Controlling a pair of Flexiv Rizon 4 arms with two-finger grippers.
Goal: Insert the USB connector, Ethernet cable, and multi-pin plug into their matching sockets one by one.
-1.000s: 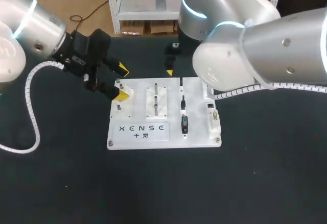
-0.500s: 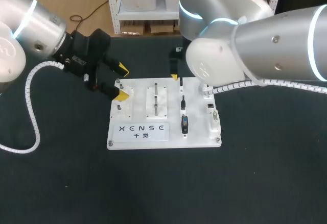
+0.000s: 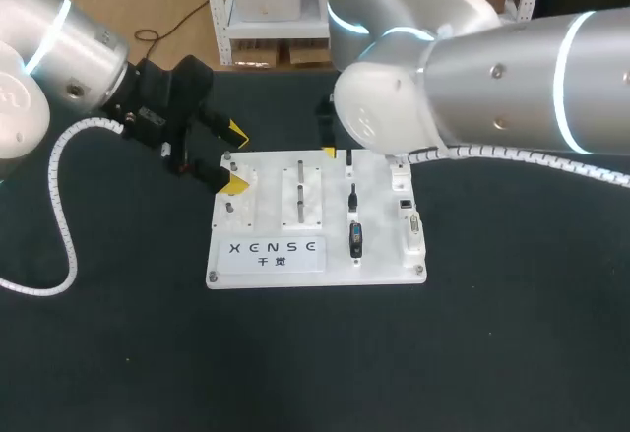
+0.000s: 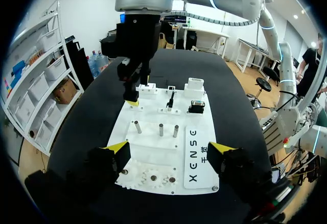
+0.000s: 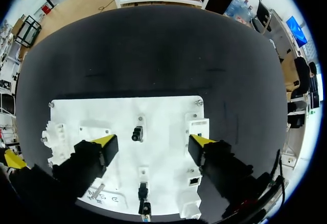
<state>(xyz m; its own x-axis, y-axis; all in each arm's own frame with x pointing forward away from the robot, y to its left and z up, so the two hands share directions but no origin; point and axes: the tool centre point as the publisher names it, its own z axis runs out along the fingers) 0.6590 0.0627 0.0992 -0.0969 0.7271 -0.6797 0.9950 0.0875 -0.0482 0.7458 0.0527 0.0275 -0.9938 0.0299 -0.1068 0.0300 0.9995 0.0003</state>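
Your right pincer (image 5: 152, 142) is hanging wide open and empty over the far end of the board (image 3: 330, 225), its fingers framing the black plug (image 5: 137, 133) below, seemingly for a pick. Your left pincer (image 4: 169, 148) is hovering open and empty at the board's corner, out of the way.

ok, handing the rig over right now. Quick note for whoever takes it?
Left gripper: open, empty, at the white board's far left corner.
Right gripper: open, empty, above the far end of the row of dark connectors.
The connectors sit in a row on the board. The socket block along its right edge shows nothing plugged in, as far as I can see.
Done: apparently nothing. Left: all three insertions.
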